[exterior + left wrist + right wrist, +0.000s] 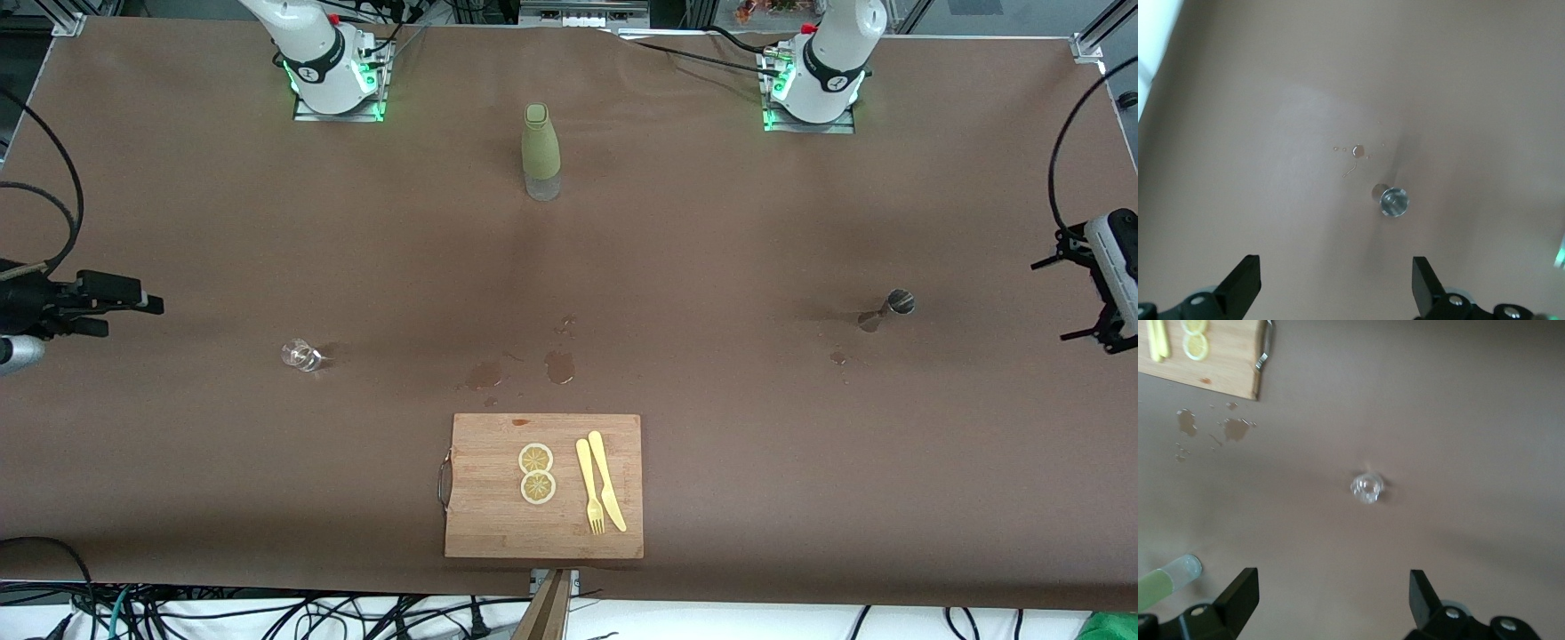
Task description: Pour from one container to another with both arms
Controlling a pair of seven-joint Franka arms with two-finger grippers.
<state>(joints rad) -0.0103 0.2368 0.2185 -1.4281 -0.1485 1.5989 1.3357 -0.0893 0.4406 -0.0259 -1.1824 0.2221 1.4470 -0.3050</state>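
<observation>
The small silver jigger stands on the brown table toward the left arm's end; the left wrist view looks down on the jigger. My left gripper hangs high over the table near it, open and holding nothing. The clear glass cup sits toward the right arm's end, and the right wrist view shows the cup from above. High over the table near the cup is my right gripper, open and holding nothing too. In the front view both arms' bases and grippers show.
An olive-green bottle stands between the bases. A wooden cutting board with lemon slices, a yellow fork and a knife lies near the front edge. Wet spots mark the middle, another near the jigger. My black grippers hang at both table ends.
</observation>
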